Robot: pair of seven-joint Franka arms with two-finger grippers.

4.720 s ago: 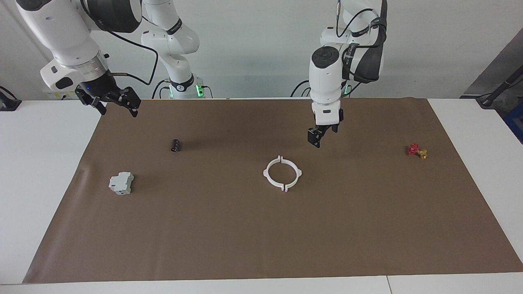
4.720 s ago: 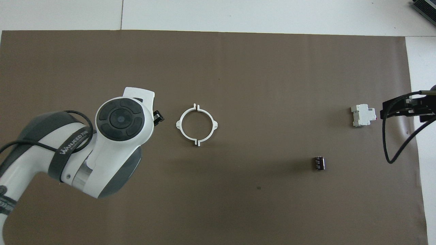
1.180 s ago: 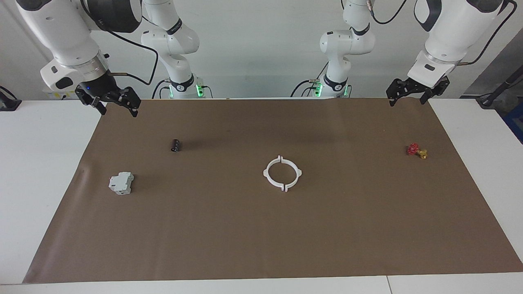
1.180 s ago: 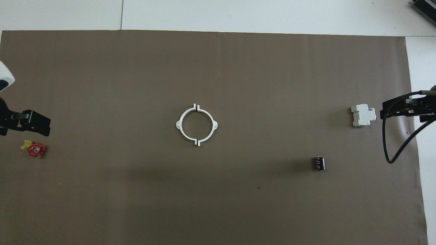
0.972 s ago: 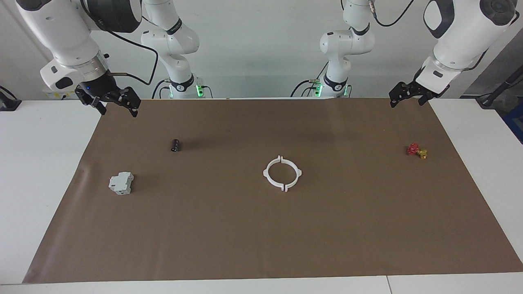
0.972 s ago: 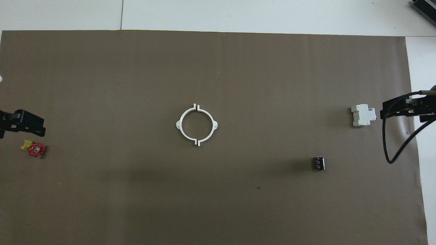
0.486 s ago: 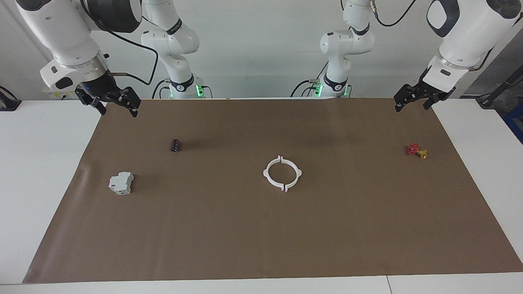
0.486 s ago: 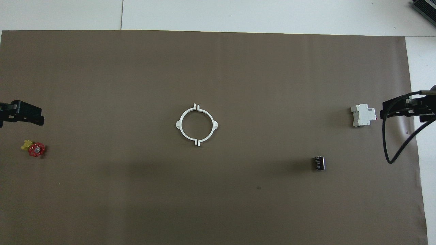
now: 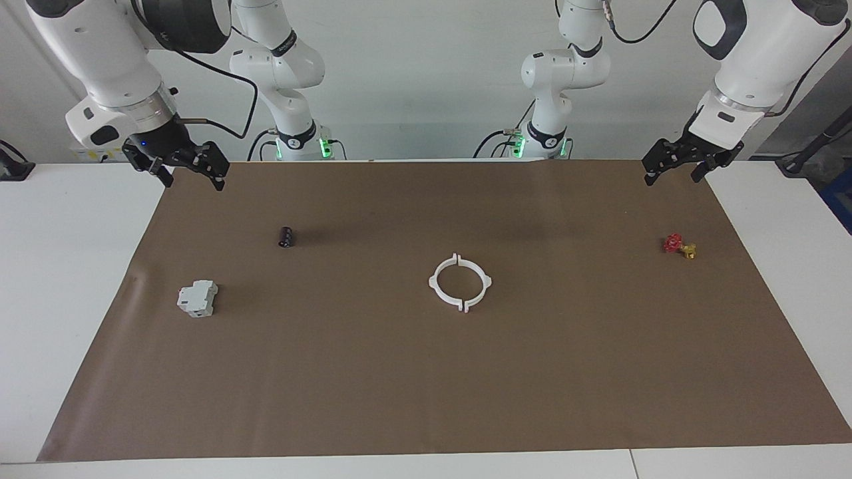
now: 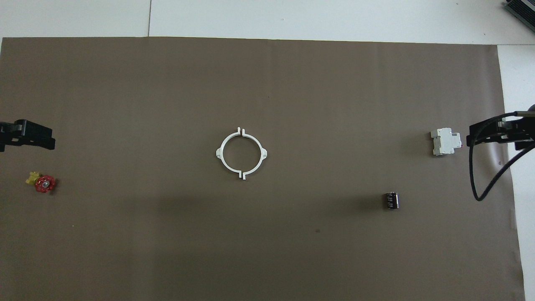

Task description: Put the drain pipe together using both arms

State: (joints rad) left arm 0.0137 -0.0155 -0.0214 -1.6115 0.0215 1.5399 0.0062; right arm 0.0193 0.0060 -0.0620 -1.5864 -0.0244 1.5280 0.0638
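Two half-rings: the white halves of the drain pipe (image 9: 460, 282) lie on the brown mat (image 9: 426, 399) at mid-counter, ends facing and forming a closed-looking ring — whether the tabs are locked or only touching, I cannot tell.
Left hand: the left hand (image 9: 682, 163) hangs in the air over the middle of the mat's side edge at the left arm's end, well apart from the ring, fingers spread, holding nothing.
Right hand: the right hand (image 9: 178, 166) waits over the middle of the opposite side edge at the right arm's end, fingers spread, empty.
Bystanders: a red-and-yellow valve (image 9: 679, 246), a black cylinder (image 9: 286, 237) and a grey-white boxy block (image 9: 198, 299) sit well apart from the ring.
Progress: judged from the layout, the joining looks done — both hands stand clear, and nothing seems left but perhaps a check of the seams.
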